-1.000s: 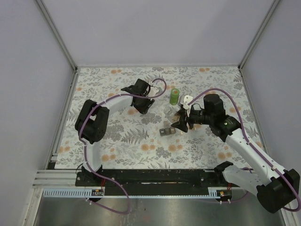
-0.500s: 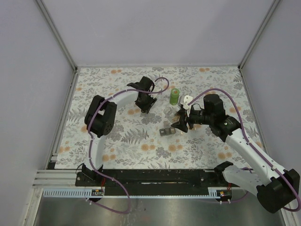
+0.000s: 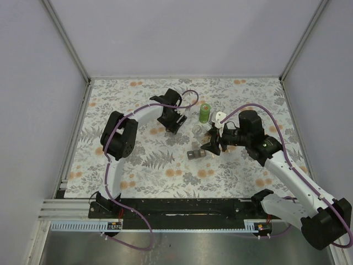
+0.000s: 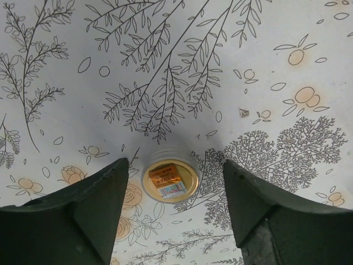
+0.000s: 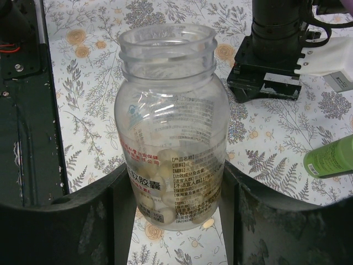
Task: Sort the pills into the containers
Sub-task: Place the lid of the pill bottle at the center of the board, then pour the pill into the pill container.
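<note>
Pills (image 5: 165,160) sit low inside a clear plastic bottle with a printed label (image 5: 171,127), uncapped and clamped between the fingers of the right gripper (image 5: 175,221). Near that bottle, the left gripper (image 4: 174,165) hangs spread wide around a round gold cap (image 4: 170,181) on the floral tabletop (image 4: 276,55), touching neither side. A green cylindrical bottle (image 3: 204,113) stands just beside the clear one.

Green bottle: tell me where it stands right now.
Top view: the green bottle stands near the middle of the table, toward its far side, just beyond the clear pill bottle.
</note>
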`<state>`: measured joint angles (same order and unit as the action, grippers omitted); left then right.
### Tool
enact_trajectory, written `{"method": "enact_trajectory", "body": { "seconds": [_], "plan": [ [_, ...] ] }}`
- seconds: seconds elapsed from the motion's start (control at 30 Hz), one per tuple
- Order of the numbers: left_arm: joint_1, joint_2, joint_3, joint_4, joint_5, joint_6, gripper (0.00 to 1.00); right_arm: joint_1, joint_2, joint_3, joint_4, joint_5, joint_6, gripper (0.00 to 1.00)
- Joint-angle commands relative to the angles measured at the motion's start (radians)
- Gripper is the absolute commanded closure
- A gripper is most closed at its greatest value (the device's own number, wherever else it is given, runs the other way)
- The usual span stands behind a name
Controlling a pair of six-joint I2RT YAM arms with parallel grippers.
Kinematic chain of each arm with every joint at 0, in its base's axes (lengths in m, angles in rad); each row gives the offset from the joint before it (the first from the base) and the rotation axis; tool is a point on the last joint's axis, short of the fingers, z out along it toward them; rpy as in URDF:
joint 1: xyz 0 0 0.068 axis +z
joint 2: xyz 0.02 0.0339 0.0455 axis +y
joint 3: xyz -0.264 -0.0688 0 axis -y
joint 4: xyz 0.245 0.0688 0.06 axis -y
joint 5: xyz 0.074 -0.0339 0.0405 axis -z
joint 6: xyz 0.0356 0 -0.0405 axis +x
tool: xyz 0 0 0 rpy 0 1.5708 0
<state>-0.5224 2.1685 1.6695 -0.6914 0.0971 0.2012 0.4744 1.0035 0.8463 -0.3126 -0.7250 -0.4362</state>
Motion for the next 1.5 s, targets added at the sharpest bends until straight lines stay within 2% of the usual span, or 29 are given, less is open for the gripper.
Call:
{"method": "enact_trajectory", "body": {
  "seconds": [0.0, 0.2, 0.6, 0.97, 1.17, 1.4, 1.47],
  "plan": [
    [0.009, -0.012, 0.035, -0.005, -0.016, -0.008, 0.25, -0.007, -0.014, 0.005, 0.032, -0.010, 0.010, 1.00],
    [0.013, -0.139, -0.008, 0.046, 0.010, -0.003, 0.18, -0.007, -0.005, 0.011, 0.004, -0.001, -0.018, 1.00],
    [0.039, -0.432, -0.155, 0.124, 0.105, -0.008, 0.16, -0.007, 0.017, 0.017, -0.108, 0.064, -0.061, 1.00],
    [0.065, -0.575, -0.342, 0.202, 0.481, -0.008, 0.19, -0.007, 0.012, -0.059, -0.200, 0.153, -0.147, 1.00],
    [0.061, -0.520, -0.332, 0.191, 0.604, -0.013, 0.25, -0.008, 0.050, -0.073, -0.273, 0.176, -0.214, 1.00],
    [0.019, -0.331, -0.117, 0.020, 0.592, 0.046, 0.32, -0.007, 0.127, -0.065, -0.339, 0.265, -0.271, 1.00],
    [0.007, -0.293, -0.090, 0.015, 0.592, 0.032, 0.34, -0.008, 0.135, -0.070, -0.336, 0.285, -0.279, 1.00]
  ]
}}
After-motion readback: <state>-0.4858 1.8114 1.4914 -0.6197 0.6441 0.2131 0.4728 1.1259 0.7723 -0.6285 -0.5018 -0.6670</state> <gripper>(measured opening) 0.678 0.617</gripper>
